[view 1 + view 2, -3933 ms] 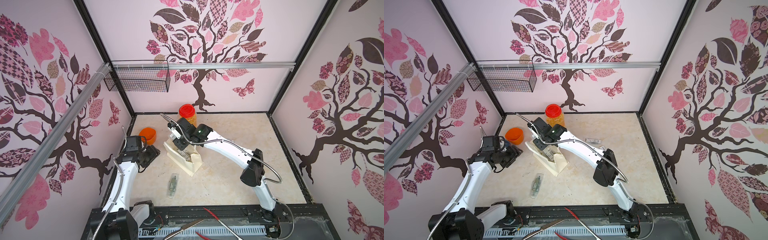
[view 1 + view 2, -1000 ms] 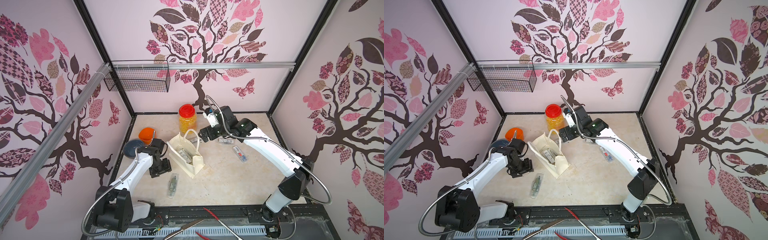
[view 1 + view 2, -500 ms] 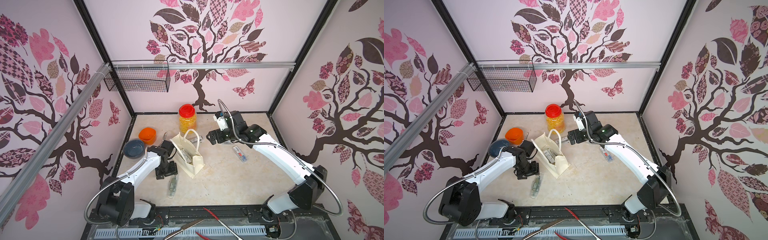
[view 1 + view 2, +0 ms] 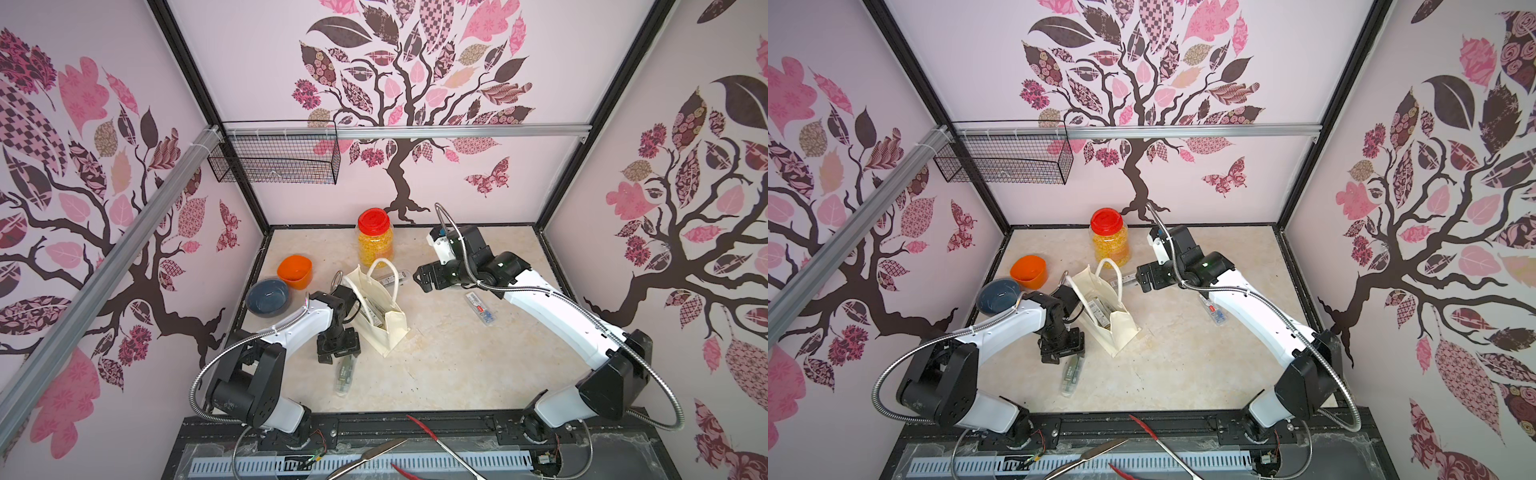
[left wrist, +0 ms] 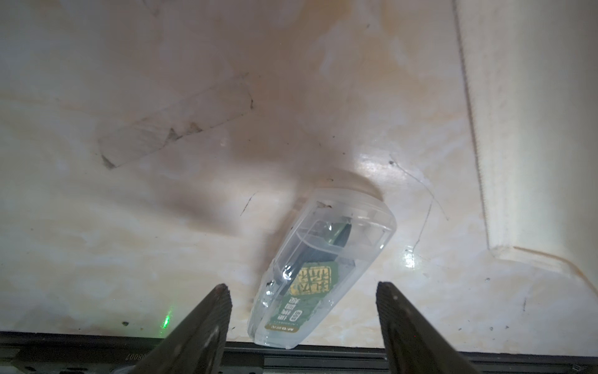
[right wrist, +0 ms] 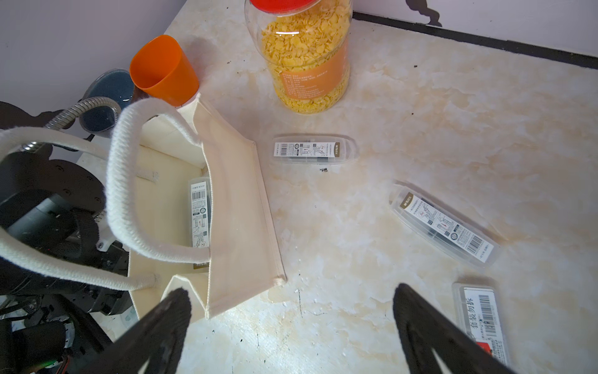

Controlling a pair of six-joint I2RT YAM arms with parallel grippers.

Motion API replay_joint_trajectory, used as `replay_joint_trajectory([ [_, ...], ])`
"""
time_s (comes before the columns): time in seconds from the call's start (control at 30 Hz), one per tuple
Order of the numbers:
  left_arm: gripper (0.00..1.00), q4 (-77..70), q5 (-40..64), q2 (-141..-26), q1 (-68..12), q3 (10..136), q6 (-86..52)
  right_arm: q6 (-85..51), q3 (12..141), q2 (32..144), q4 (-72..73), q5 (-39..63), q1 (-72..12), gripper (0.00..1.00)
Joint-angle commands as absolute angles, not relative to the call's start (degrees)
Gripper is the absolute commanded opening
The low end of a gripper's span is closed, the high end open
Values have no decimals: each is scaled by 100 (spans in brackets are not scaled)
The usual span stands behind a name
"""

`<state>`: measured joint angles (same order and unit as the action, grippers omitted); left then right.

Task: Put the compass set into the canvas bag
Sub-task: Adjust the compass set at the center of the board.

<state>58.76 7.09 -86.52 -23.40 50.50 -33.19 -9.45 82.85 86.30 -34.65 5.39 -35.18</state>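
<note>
The compass set (image 5: 320,268) lies flat on the worktop (image 5: 129,226), just in front of the canvas bag (image 4: 388,328), with my left tool (image 5: 303,287) spread astride its broader end, holding nothing. It sits askew between the jaws, so I judge closing could spin the slick case out, or my wrist could tip the bag. Its long axis runs from the front rail (image 5: 97,353) towards the bag, broader end bagward. My right tool (image 6: 291,289) hangs wide, empty.
</note>
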Motion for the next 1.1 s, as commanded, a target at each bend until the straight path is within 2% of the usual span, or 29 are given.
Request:
replay_joint_trajectory([
  [0.0,75,5726,747,-8740,-2399,4917,-3307,-931,8213,8356,-3386,487,-3514,100],
  [0.57,72,6101,712,-9796,-2399,5427,-2868,-905,8148,8508,-3298,596,-3310,100],
  [0.77,66,6167,523,-10040,-2391,5594,-2839,-901,8122,8496,-3278,575,-3255,100],
  [1.07,54,5992,354,-9584,-2217,5396,-3001,-953,8061,8469,-3207,591,-3232,100],
])
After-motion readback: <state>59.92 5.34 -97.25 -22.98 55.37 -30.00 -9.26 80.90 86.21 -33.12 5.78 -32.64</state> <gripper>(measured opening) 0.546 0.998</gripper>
